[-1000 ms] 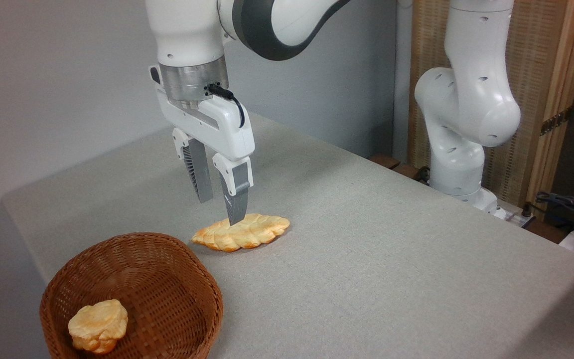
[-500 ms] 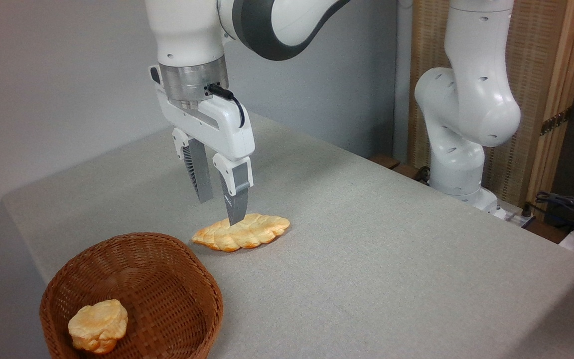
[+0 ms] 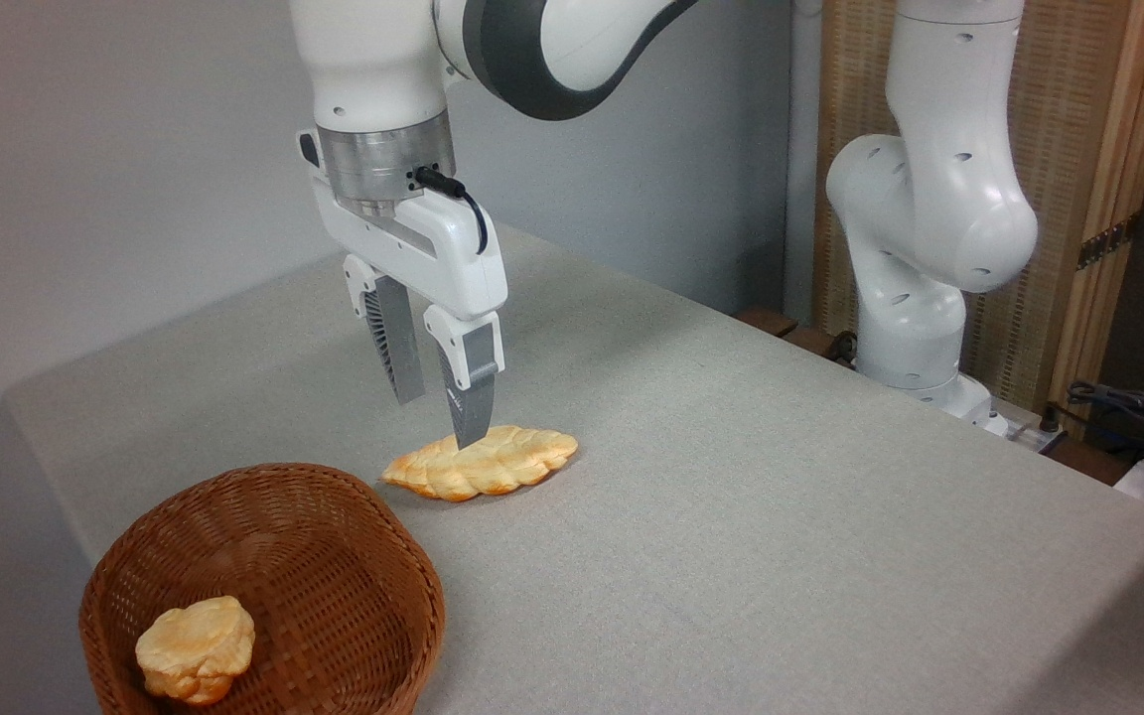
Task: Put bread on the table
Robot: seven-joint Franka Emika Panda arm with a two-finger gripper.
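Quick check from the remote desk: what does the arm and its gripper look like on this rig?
Glossy white arm with dark grey joint bands and a brushed silver wrist ring. The gripper has a white body, two grey tapered fingers with ribbed sides, and a short black cable looping at its side.

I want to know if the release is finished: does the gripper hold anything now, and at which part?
Nothing is held. The gripper is open above the bread, which lies flat on the table; nothing sits between its fingers.
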